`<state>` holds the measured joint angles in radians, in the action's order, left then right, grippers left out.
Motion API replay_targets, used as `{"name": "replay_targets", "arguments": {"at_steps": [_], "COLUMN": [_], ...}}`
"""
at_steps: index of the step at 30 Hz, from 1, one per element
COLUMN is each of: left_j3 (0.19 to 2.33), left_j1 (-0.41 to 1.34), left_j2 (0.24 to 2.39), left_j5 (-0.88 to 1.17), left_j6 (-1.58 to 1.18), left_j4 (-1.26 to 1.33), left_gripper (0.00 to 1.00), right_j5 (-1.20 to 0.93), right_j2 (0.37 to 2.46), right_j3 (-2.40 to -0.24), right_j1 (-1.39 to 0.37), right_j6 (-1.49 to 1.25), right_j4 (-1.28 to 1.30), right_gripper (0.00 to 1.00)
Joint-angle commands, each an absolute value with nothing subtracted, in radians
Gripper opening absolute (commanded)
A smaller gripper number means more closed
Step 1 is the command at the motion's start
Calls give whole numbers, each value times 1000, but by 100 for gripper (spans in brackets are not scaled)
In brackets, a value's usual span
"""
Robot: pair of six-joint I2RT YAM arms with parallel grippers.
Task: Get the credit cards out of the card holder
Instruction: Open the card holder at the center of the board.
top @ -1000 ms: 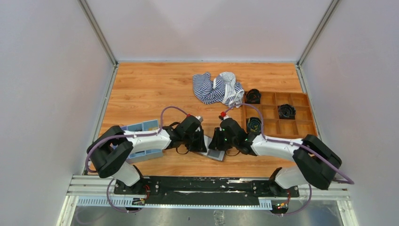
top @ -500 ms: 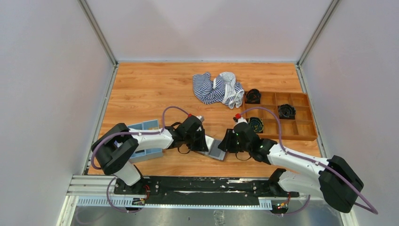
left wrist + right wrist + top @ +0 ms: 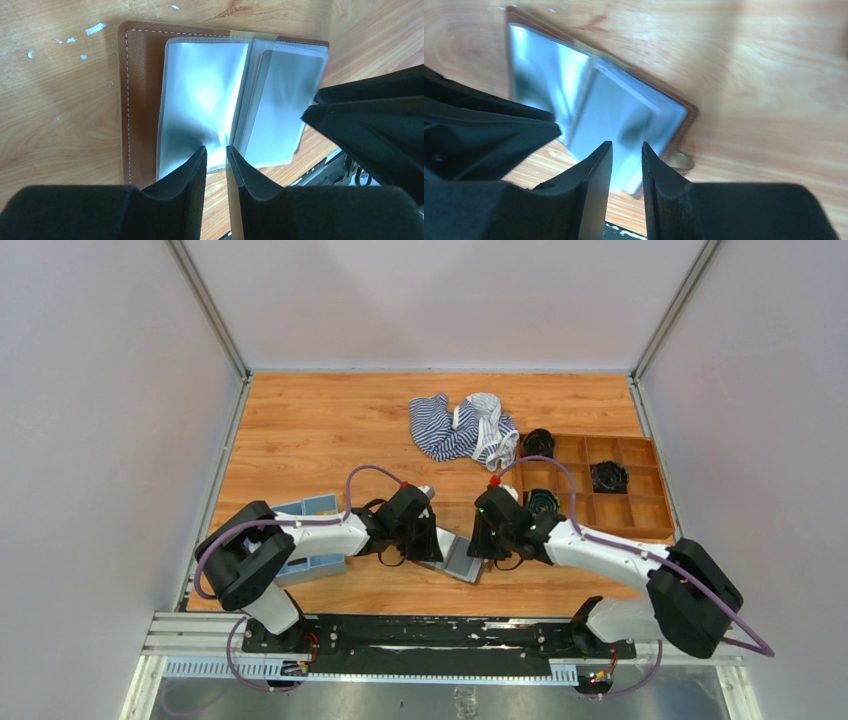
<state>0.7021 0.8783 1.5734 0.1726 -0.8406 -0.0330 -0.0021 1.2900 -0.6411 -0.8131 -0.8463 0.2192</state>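
Holds nothing in narrow left jaws; cannot tell for narrow right jaws. Take probably stiff, slick credit card [image 3: 285, 100] by its outer edge.

Your table [image 3: 320, 430] is a warm wood-grain board. Near its front edge, about the middle, the brown card holder [image 3: 462, 558] lies open flat, clear grey pockets facing up. Toward the back you have a crumpled blue-and-white striped cloth [image 3: 462, 427], with a brown compartment box [image 3: 640, 512] just to its right. A light-blue tray [image 3: 318, 505] sits at front left.
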Motion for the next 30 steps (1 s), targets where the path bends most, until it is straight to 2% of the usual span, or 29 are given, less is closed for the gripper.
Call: {"name": "replay_targets", "arguments": {"at_steps": [1, 16, 23, 30], "left_j3": [698, 684, 677, 653], "left_j1": [874, 870, 870, 870], "left_j2": [1597, 1594, 1598, 1591], "left_j5": [125, 132, 156, 177], "left_j6": [-795, -797, -816, -840], "left_j4": [-118, -111, -90, -63], "left_gripper": [27, 27, 26, 26], "right_j5": [107, 180, 108, 50], "right_j2": [1208, 1038, 1007, 964], "right_j3": [-594, -383, -420, -478], "right_j1": [-814, -811, -810, -808], "right_j6": [-893, -897, -871, -849], "right_j4": [404, 302, 300, 217], "right_gripper": [33, 31, 28, 30]}}
